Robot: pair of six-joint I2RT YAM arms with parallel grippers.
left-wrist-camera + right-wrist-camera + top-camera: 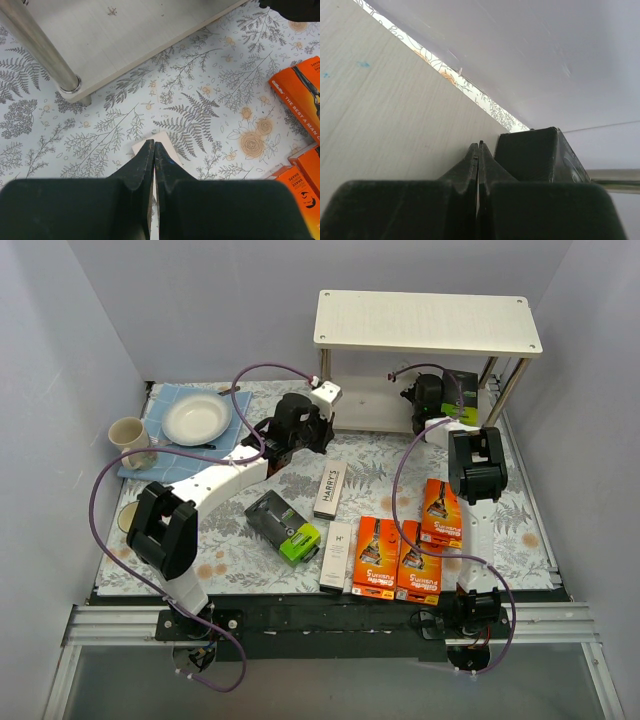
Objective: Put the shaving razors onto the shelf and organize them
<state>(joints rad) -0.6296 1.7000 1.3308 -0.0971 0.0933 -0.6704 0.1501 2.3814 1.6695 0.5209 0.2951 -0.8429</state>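
Observation:
The shelf (pixel 425 320) stands at the back right. My right gripper (pixel 426 392) is under its top board, shut and empty (pixel 479 147), right beside a black razor box (pixel 462 388) (pixel 530 155) that stands on the lower board (pixel 380 115). My left gripper (pixel 290 448) hovers by the shelf's front left leg (pixel 40 50) and is shut (pixel 153 145) and empty; the corner of a slim pale box (pixel 169 144) on the table shows past the fingertips. On the table lie three orange boxes (pixel 378 555) (pixel 418 560) (pixel 442 510), a black and lime box (pixel 283 525) and two Harry's boxes (pixel 330 488) (pixel 338 552).
A white plate (pixel 197 420) sits on a blue cloth (pixel 160 400) at the back left, with a mug (pixel 128 435) beside it. A second mug (pixel 128 515) is partly hidden behind the left arm. Grey walls close in on three sides.

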